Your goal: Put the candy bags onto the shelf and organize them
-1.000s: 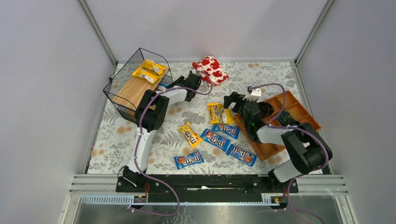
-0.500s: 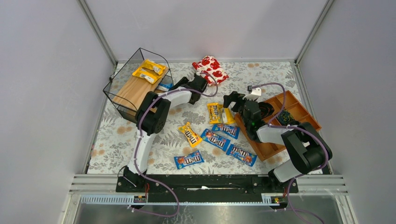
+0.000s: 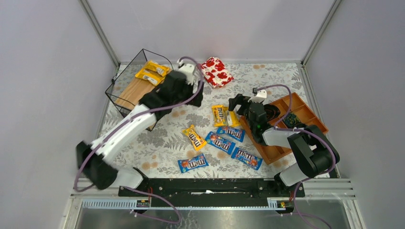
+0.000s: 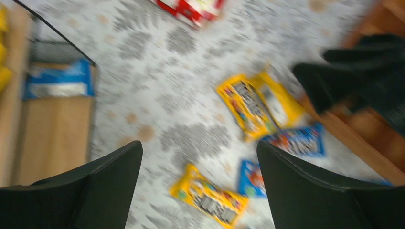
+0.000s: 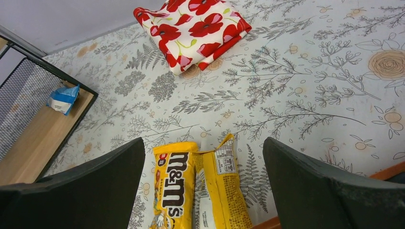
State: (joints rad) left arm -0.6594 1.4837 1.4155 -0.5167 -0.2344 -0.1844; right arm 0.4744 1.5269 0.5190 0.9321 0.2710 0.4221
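Left arm across shelf front

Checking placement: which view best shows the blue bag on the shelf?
Right wrist: blue bag is sharp, lying on the shelf board. Left wrist shows it blurred. Top view: the left arm covers it.

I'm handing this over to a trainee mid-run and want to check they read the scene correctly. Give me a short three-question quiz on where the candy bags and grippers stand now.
1. True or false: the left gripper holds a candy bag.
2. The lower-board bag on the shelf is: A yellow; B blue; C red.
3. How many loose blue bags lie on the table?
Key: 1 false, its jaws stand open with nothing between them. 2 B. 3 four.
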